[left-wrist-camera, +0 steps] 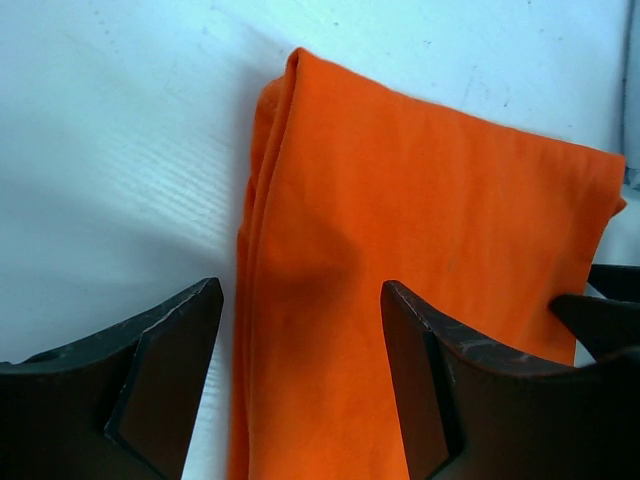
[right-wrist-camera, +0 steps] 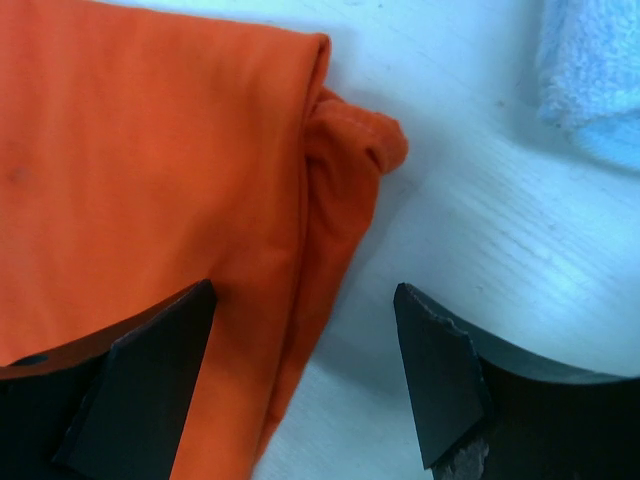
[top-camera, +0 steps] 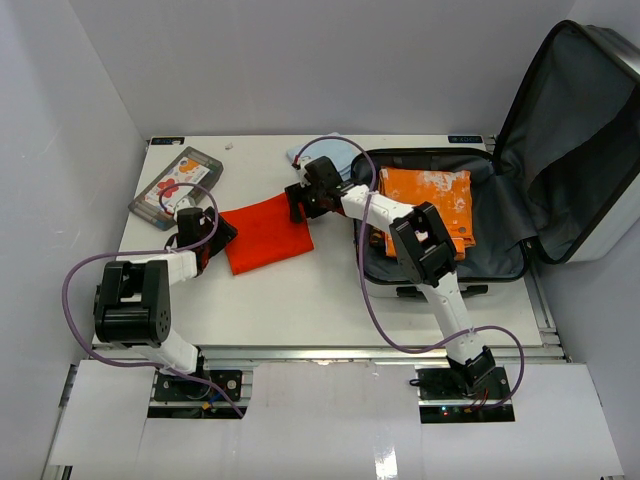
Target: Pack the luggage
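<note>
The luggage lies open at the right of the table, lid raised, dark grey lining showing. A folded orange patterned item rests in its base. On the table to its left lies a folded red-orange cloth. My left gripper is at the cloth's left edge and my right gripper at its upper right corner. In the left wrist view the gripper stands open over the cloth's folded edge. In the right wrist view the gripper is open astride the cloth's bunched corner.
A flat grey case with a red flower lies at the back left of the table. A light blue towel sits behind my right gripper, also visible in the right wrist view as a blue towel. White walls enclose the table.
</note>
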Controlling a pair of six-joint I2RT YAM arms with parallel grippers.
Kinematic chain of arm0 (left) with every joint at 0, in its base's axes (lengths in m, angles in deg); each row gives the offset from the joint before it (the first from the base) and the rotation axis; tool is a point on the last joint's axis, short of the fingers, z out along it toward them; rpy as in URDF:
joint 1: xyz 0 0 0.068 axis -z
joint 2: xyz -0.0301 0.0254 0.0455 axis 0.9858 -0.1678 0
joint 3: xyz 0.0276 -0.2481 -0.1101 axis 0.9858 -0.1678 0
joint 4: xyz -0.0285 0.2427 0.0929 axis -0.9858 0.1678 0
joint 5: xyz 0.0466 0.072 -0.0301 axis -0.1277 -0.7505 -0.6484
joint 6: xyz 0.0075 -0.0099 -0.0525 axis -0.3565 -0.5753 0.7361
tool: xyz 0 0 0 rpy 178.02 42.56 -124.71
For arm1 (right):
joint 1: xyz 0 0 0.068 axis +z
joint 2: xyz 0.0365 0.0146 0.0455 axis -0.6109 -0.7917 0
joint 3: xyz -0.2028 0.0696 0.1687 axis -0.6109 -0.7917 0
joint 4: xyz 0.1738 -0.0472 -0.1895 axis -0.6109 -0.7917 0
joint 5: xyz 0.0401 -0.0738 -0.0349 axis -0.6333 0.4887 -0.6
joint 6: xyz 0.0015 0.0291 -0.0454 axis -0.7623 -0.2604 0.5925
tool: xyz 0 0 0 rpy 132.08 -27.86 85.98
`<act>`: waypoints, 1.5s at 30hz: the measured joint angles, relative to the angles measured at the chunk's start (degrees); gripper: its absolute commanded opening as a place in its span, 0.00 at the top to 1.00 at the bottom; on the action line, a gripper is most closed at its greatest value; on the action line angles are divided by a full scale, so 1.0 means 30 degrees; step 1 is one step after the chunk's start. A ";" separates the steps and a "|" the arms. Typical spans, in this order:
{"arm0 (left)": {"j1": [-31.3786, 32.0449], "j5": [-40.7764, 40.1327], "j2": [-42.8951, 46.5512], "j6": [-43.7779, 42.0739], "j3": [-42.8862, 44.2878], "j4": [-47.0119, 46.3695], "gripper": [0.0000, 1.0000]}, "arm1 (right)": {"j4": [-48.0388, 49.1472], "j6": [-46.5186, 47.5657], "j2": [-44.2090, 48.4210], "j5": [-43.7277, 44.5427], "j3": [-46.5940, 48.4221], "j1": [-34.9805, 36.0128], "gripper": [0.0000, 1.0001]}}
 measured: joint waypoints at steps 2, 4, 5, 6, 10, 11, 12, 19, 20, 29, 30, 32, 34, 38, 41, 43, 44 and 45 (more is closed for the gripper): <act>0.0000 0.0135 -0.0135 0.0000 0.0020 -0.0263 0.24 | -0.0084 -0.0008 -0.0025 -0.0135 0.0179 0.0014 0.22; 0.0000 0.0215 -0.0196 0.0000 0.0024 -0.0406 0.25 | -0.0114 -0.0012 -0.0051 -0.0242 0.0224 0.0037 0.22; 0.0000 0.0226 -0.0204 0.0003 0.0024 -0.0422 0.26 | -0.0104 0.0006 -0.0108 -0.0249 0.0224 0.0077 0.23; 0.0000 0.0233 -0.0211 0.0006 0.0024 -0.0433 0.26 | -0.0090 0.0026 -0.0172 -0.0249 0.0224 0.0121 0.23; 0.0000 0.0228 -0.0286 0.0066 0.0024 -0.0507 0.30 | -0.0037 0.0011 -0.0218 -0.0223 0.0224 0.0210 0.25; 0.0000 0.0227 -0.0313 0.0110 0.0010 -0.0549 0.31 | -0.0025 0.0007 -0.0220 -0.0173 0.0224 0.0231 0.26; 0.0000 0.0227 -0.0337 0.0157 -0.0007 -0.0592 0.32 | -0.0011 0.0002 -0.0221 -0.0110 0.0224 0.0254 0.27; -0.0006 0.0206 -0.0337 0.0348 -0.0290 -0.0811 0.51 | 0.0152 -0.0209 -0.0257 0.0430 0.0179 0.0490 0.35; -0.0004 0.0206 -0.0337 0.0335 -0.0334 -0.0837 0.56 | 0.0221 -0.0249 -0.0257 0.0491 0.0129 0.0506 0.37; 0.0000 0.0334 -0.0584 0.0505 -0.0748 -0.1266 1.00 | 0.1633 -0.0742 0.0014 0.0777 -0.1000 0.0540 0.77; 0.0000 0.0357 -0.0584 0.0519 -0.0781 -0.1343 1.00 | 0.1747 -0.0825 0.0021 0.0774 -0.1077 0.0567 0.84; 0.0000 0.0410 -0.0584 0.0525 -0.0836 -0.1467 1.00 | 0.1925 -0.0970 0.0035 0.0738 -0.1178 0.0622 0.92; 0.0000 0.0513 -0.0584 0.0517 -0.0889 -0.1565 1.00 | 0.1979 -0.1035 0.0077 0.0740 -0.1215 0.0671 0.92; 0.0000 0.0704 -0.0545 0.0511 -0.1021 -0.1776 1.00 | 0.2039 -0.1056 0.0345 0.0898 -0.1609 0.0728 0.92; 0.0085 0.0748 -0.0335 0.0445 -0.1129 -0.1718 1.00 | 0.2069 -0.0989 0.0824 0.1160 -0.2253 0.0828 0.92; 0.0246 0.0752 -0.0150 0.0352 -0.1161 -0.1524 1.00 | 0.1907 -0.0897 0.1171 0.1412 -0.2630 0.0925 0.92; 0.0346 0.0747 -0.0058 0.0298 -0.1164 -0.1402 1.00 | 0.1809 -0.0828 0.1308 0.1583 -0.2755 0.0989 0.92; 0.0454 0.0738 0.0042 0.0245 -0.1164 -0.1300 1.00 | 0.1711 -0.0769 0.1423 0.1751 -0.2844 0.1052 0.92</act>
